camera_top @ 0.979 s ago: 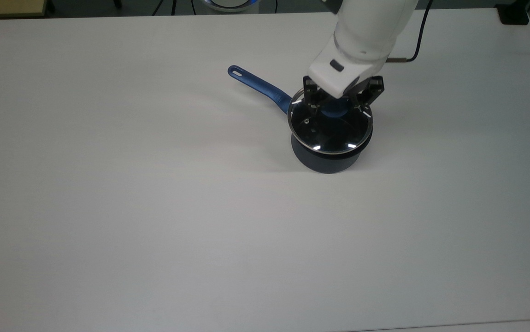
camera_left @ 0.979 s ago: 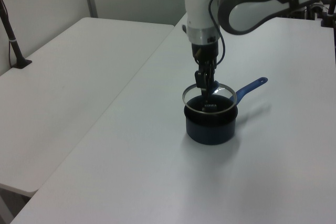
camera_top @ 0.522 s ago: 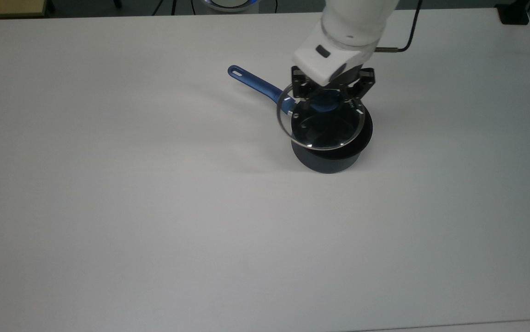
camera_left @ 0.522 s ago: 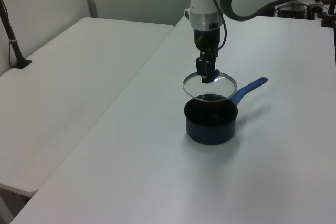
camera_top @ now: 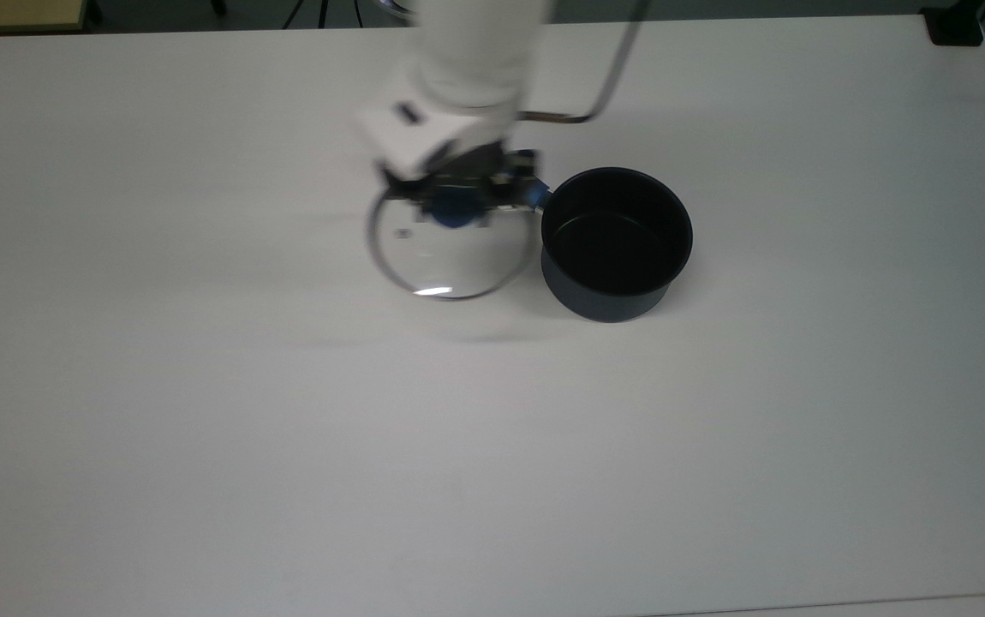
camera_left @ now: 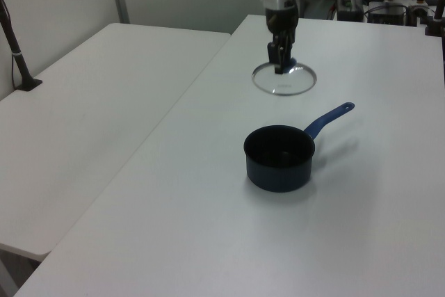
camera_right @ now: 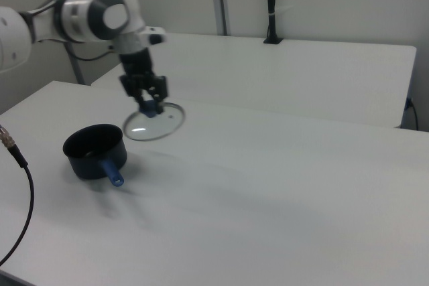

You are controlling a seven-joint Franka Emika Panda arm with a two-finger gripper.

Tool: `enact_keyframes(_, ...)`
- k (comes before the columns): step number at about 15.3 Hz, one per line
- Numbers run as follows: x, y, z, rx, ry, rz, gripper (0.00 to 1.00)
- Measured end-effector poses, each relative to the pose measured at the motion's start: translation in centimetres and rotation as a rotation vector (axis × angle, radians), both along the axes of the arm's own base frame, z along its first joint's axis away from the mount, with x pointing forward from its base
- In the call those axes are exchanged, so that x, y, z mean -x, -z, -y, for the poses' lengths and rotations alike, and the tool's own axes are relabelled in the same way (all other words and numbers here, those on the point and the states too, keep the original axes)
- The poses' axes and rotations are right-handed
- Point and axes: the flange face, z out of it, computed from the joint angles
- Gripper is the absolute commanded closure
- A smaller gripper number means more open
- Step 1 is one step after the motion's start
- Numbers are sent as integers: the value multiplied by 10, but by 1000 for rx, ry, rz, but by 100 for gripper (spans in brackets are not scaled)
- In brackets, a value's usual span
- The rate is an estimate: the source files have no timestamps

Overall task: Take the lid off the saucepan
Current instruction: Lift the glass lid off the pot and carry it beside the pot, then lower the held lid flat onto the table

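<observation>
Now clear glass lid (camera_top: 450,253), blue knob, dark open saucepan (camera_top: 616,242)

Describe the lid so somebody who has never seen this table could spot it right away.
Start at the dark saucepan on the white table, then look to the top view's left of it. The lid hangs there clear of the pan, held by its blue knob in the gripper. It is the one see-through thing: a flat glass disc with a thin metal rim.

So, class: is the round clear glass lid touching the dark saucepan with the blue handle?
Apart. In the left view, bare white table separates the lid, held by its knob in the hand, from the saucepan.
</observation>
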Motion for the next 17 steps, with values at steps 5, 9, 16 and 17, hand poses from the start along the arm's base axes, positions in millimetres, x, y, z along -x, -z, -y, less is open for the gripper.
enact_keyframes(5,-4,4,100,2,38,-17,65)
enact_keyframes(9,-8,13,148,-13,104,13,65)
enact_keyframes(16,-27,66,161,-38,108,34,65)
enact_keyframes(17,-28,71,161,-38,107,31,65)
